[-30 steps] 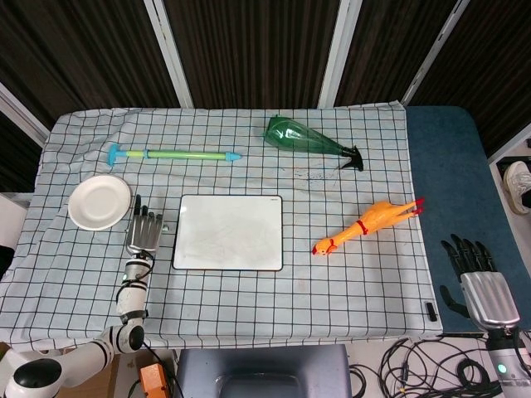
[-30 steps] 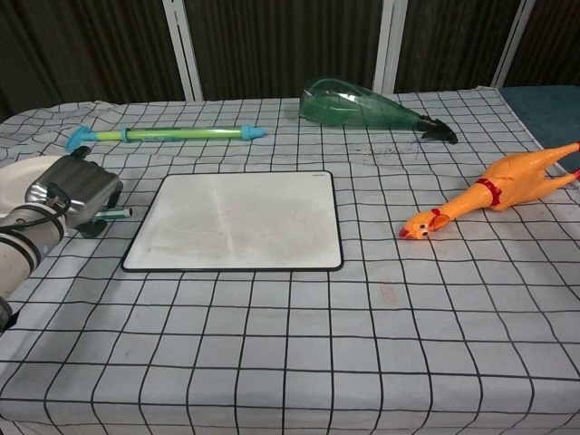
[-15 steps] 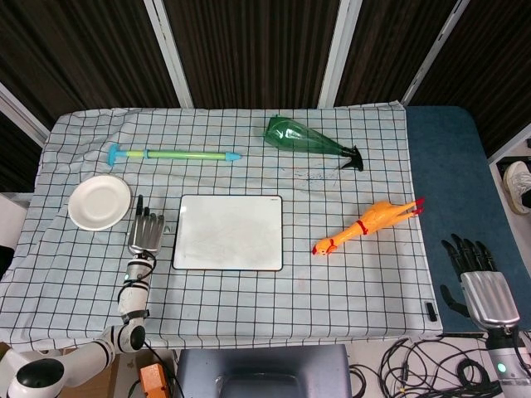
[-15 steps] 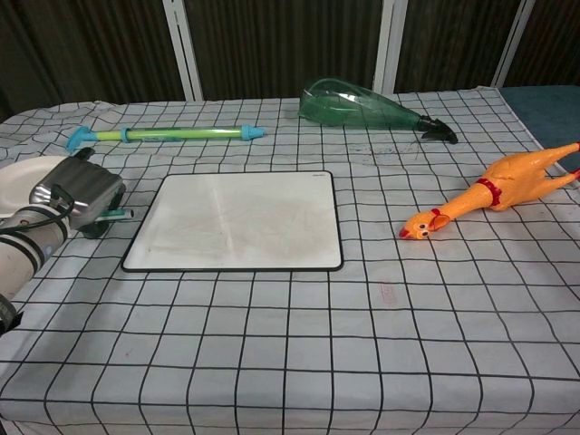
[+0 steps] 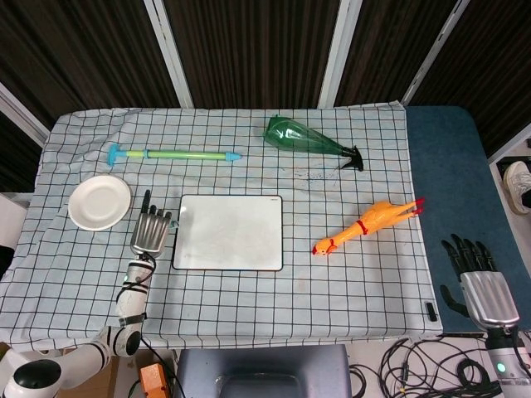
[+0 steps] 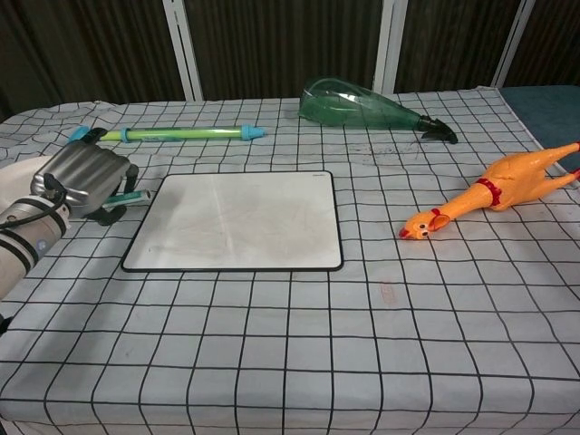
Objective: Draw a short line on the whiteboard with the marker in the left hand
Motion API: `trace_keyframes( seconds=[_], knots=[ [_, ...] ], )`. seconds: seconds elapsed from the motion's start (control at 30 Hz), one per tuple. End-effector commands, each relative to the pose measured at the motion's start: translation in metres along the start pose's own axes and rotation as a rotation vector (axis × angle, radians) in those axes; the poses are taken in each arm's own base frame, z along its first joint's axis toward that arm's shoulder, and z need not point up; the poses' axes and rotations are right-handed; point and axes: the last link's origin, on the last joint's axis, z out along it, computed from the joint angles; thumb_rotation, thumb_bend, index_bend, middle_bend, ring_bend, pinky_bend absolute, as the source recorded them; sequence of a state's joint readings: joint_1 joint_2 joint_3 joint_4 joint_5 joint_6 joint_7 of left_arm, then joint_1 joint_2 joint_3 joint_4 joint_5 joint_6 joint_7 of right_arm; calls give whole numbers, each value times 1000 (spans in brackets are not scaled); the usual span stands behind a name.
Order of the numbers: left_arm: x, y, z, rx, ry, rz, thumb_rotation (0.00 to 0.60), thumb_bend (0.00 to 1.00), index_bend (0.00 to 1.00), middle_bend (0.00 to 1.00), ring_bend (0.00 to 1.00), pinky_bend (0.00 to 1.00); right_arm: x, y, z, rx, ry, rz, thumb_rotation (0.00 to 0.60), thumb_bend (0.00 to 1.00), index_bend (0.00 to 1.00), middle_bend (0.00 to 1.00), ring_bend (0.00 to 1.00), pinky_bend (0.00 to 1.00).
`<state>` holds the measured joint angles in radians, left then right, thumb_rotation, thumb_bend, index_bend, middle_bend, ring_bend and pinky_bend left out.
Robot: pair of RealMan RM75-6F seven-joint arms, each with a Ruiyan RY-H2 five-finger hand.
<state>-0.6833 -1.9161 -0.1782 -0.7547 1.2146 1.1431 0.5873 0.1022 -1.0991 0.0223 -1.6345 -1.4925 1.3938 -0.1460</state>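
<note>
The whiteboard lies flat in the middle of the checked cloth, with only faint smudges on it. My left hand hovers palm down just off the board's left edge. It holds a marker whose teal end pokes out toward the board; most of the marker is hidden under the palm. In the head view the teal tip shows beside the fingers. My right hand hovers over the blue part of the table at the far right, fingers spread, holding nothing.
A white plate sits left of my left hand. A green and blue water squirter and a green bottle lie behind the board. A rubber chicken lies to its right.
My left hand has risen off the cloth and moved right, toward the whiteboard's left edge, carrying the marker with it. My right hand has not moved.
</note>
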Motion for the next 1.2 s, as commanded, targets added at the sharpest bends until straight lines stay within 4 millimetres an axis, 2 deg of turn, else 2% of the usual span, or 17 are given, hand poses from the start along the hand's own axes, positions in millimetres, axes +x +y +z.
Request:
trace_keyframes(
  seconds=[0.03,0.27,0.57,0.87,1.2],
  knots=[
    [13,10,-9,-82,73,-134,600,505,727,702,379,88,0,0,0,2,-1,-1,600,328,0,0,0,23],
    [44,59,-26,-254,149,-359,600,542,735,726,412,191,0,0,0,4,-1,3,600,328,0,0,0,23],
    [69,109,-34,-344,195,-408,600,542,738,737,414,207,2,2,-2,5,-5,11,600,328,0,0,0,23],
    [64,124,-27,-322,130,-437,600,541,739,740,414,191,3,4,-5,8,-6,14,600,328,0,0,0,23],
    [61,120,-21,-291,124,-443,600,540,741,741,414,185,3,4,-5,10,-8,14,600,328,0,0,0,23]
  ],
)
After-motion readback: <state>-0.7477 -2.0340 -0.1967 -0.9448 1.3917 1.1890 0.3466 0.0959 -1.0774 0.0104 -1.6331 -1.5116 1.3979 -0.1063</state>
